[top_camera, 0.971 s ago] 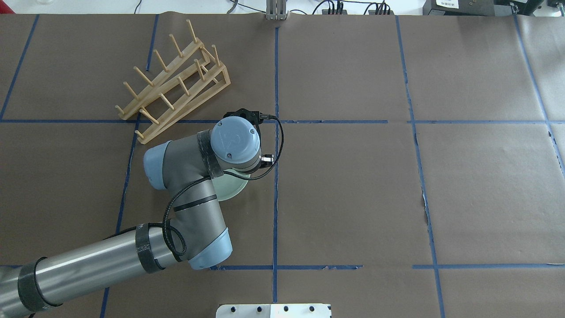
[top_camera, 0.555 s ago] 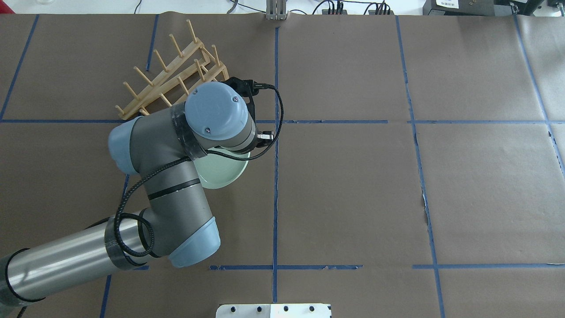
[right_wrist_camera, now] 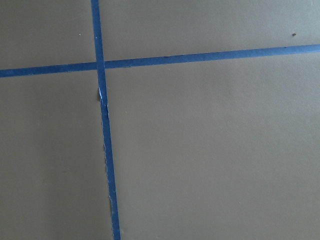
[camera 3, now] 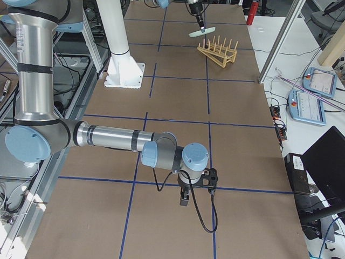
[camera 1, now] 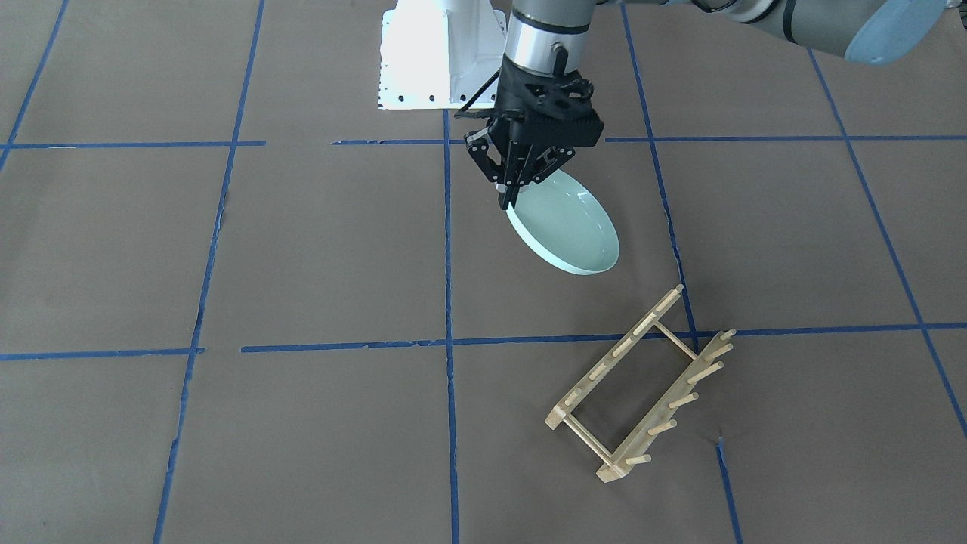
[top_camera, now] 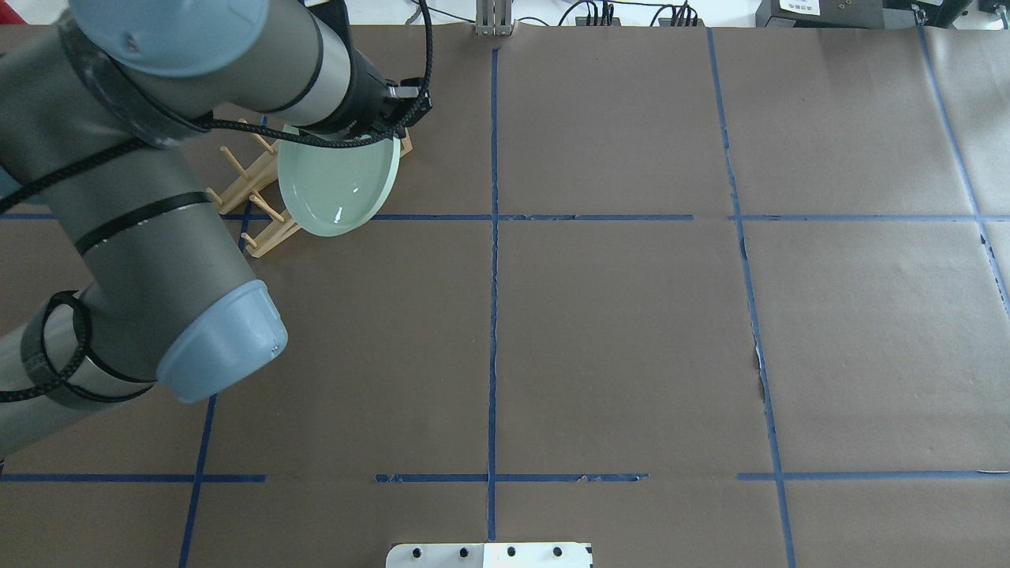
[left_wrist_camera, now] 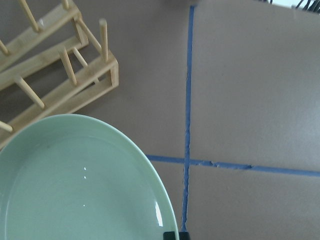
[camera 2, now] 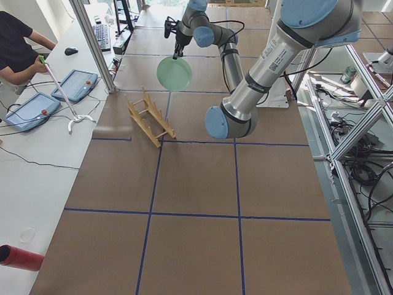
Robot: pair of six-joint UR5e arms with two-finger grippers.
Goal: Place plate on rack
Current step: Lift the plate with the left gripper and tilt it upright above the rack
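My left gripper (camera 1: 511, 195) is shut on the rim of the pale mint-green plate (camera 1: 566, 227) and holds it tilted in the air, clear of the table. In the overhead view the plate (top_camera: 338, 183) overlaps the near end of the light wooden rack (top_camera: 241, 183), hiding part of it. The rack (camera 1: 641, 387) lies on the brown table, empty. The left wrist view shows the plate (left_wrist_camera: 75, 180) below the rack's pegs (left_wrist_camera: 55, 75). My right gripper (camera 3: 185, 198) shows only in the exterior right view, low over the table; I cannot tell if it is open.
Blue tape lines (top_camera: 493, 237) divide the brown table into squares. The white robot base (camera 1: 438, 60) stands at the robot's edge. A person (camera 2: 18, 43) and tablets (camera 2: 73, 92) are at the bench beyond the rack.
My left arm has risen and swung toward the rack, lifting the plate from low over the table's middle to high above the table, still short of the rack.
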